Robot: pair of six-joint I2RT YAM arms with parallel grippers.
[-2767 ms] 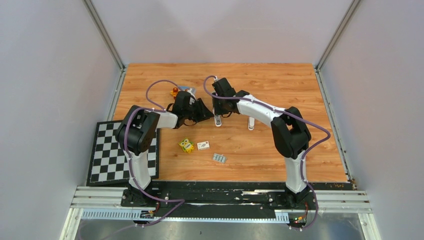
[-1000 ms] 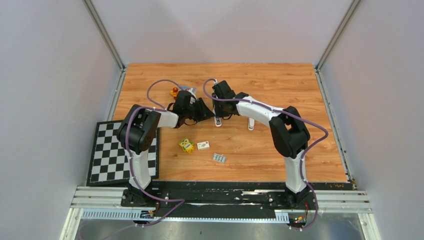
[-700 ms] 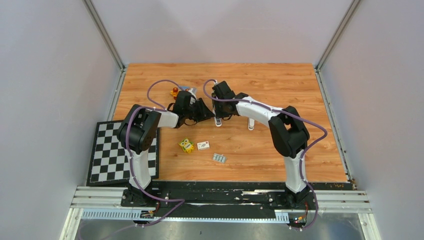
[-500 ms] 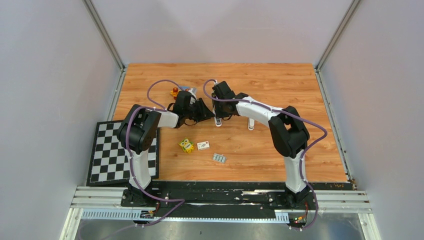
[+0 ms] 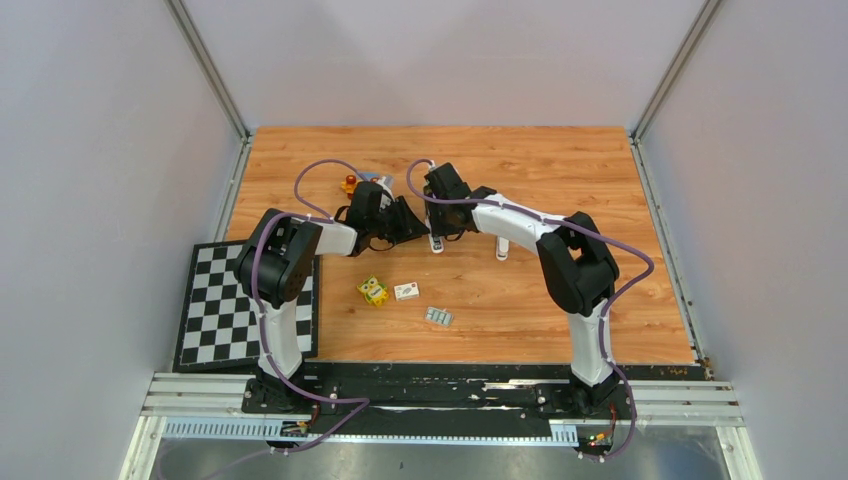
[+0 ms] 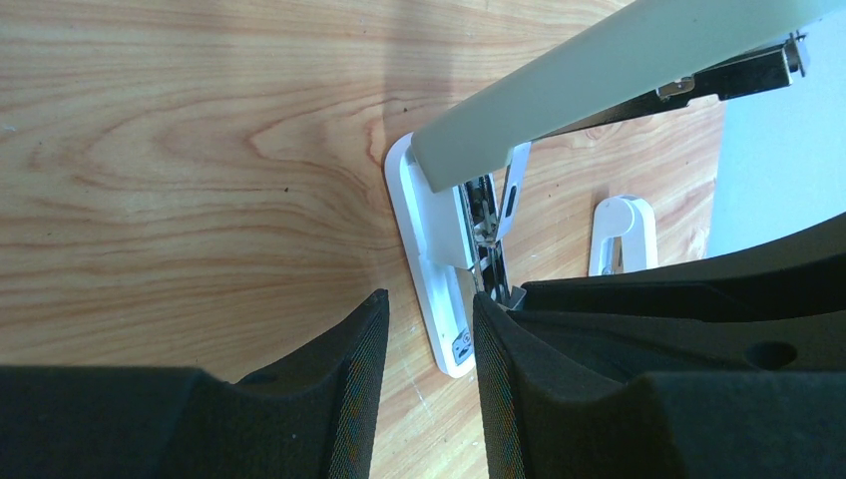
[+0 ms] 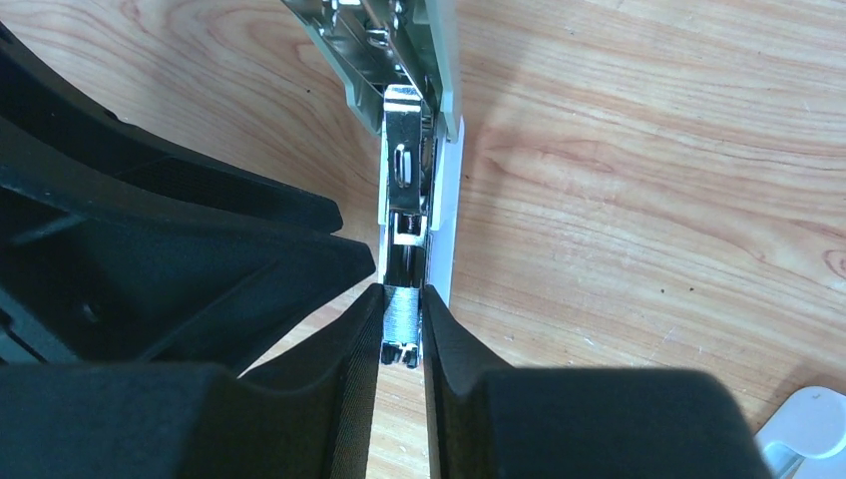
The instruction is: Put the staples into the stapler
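The white stapler lies mid-table with its lid swung up and its metal channel bare. My right gripper is shut on a silver ridged block of staples, held at the near end of that channel. My left gripper stands open astride the near end of the stapler's base, with wood showing between its left finger and the base. From above, both grippers meet over the stapler. More staples lie on the table nearer the arms.
A yellow owl-shaped thing and a small white box sit in front of the stapler. A white oblong piece lies to its right. A checkerboard covers the near left. An orange thing sits behind the left gripper.
The right arm has shifted slightly at the stapler over the last seconds. The left arm and the loose things on the table have stayed put.
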